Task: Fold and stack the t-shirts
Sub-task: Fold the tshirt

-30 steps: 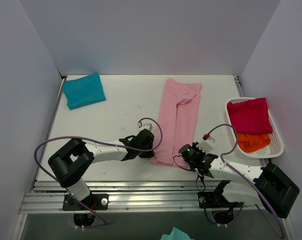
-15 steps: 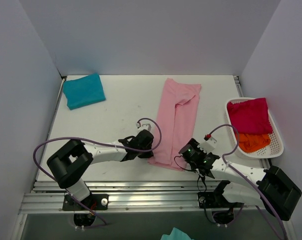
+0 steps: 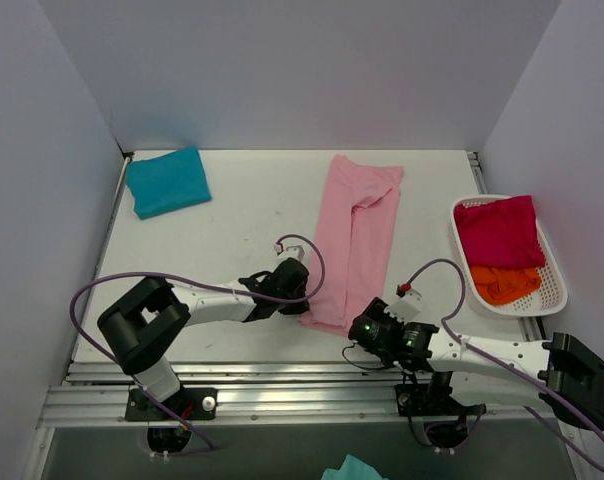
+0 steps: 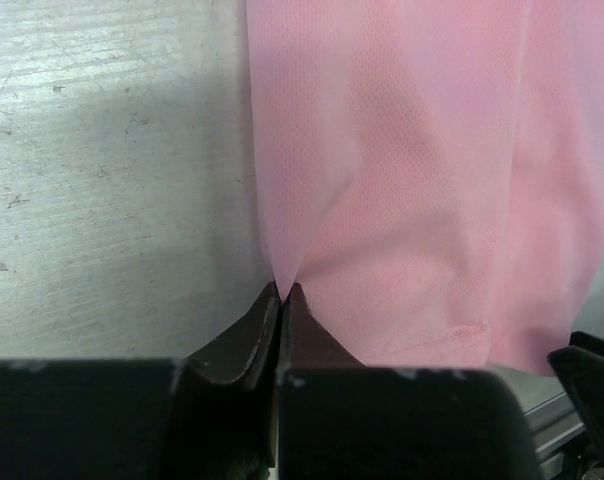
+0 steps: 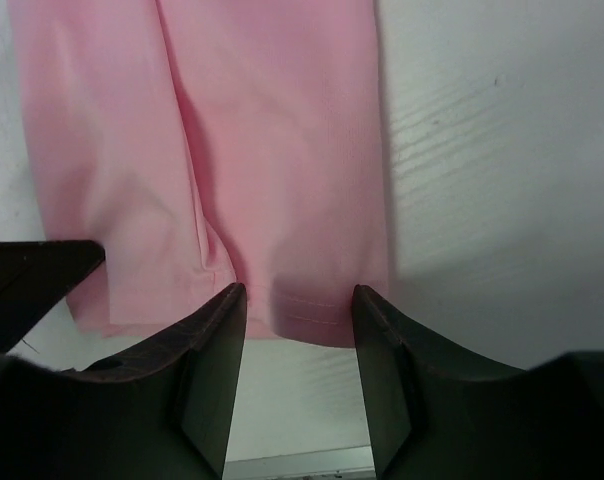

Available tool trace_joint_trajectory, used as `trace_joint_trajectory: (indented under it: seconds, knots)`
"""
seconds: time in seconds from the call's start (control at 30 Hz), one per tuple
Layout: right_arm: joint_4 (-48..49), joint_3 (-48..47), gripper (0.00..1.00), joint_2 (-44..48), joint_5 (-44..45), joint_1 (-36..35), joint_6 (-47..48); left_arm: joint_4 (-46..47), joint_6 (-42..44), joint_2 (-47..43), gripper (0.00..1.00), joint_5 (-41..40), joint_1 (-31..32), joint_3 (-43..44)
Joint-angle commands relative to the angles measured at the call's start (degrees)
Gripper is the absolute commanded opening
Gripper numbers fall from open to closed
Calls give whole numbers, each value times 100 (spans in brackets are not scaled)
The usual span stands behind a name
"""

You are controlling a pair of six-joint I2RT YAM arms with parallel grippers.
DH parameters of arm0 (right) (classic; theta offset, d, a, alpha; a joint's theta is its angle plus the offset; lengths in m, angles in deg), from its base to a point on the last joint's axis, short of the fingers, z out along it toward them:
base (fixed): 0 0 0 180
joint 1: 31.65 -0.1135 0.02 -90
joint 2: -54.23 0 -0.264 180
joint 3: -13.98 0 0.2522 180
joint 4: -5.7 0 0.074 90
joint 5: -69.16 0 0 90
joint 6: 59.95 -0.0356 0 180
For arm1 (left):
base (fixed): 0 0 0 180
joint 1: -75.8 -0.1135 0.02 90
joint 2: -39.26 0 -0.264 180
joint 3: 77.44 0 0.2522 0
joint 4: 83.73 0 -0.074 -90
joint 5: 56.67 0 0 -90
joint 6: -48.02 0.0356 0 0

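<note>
Pinched the near left edge of the pink t-shirt, a long lengthwise-folded strip at the middle of the table, with the left gripper pressed together. Straddled the near right hem corner with the right gripper partly open, not yet clamped. Risked, judging by the thin, limp, fine-meshed knit, catching one layer only and spilling the fold open.

Left arm and right arm: white links, black joints and bases. Purple cables loop along each. Green light on right wrist. Black, wedge-shaped fingers.
</note>
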Motion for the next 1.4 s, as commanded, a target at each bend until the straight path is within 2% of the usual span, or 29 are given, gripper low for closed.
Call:
trace_joint_trajectory:
  seconds: [0.0,0.23,0.47,0.67,0.93,1.03,1.17,1.37]
  knots:
    - [-548,-175,42,-178,410,-329,-708,-334,109,247,2,-10,-8,-112]
    - [-1013,-297,44,-319,604,-601,-1113,-342,100,124,2,-45,-8,-209]
    - [-1884,-465,54,-187,736,-865,-1631,-404,100,81,2,-115,-8,-253]
    - [-1639,-298,53,-231,665,-962,-1719,-474,109,-104,2,-203,-17,-332]
    - [-1042,-131,41,-661,648,-962,-1702,-448,109,-174,2,-151,-34,-394]
    - [-857,-105,32,-776,648,-962,-1640,-430,109,-166,2,-142,-34,-402]
    - [-847,-131,0,-838,630,-962,-1605,-413,109,-174,2,-107,-43,-420]
    - [-1584,-358,0,-426,735,-997,-1693,-912,22,-813,2,-28,-43,-455]
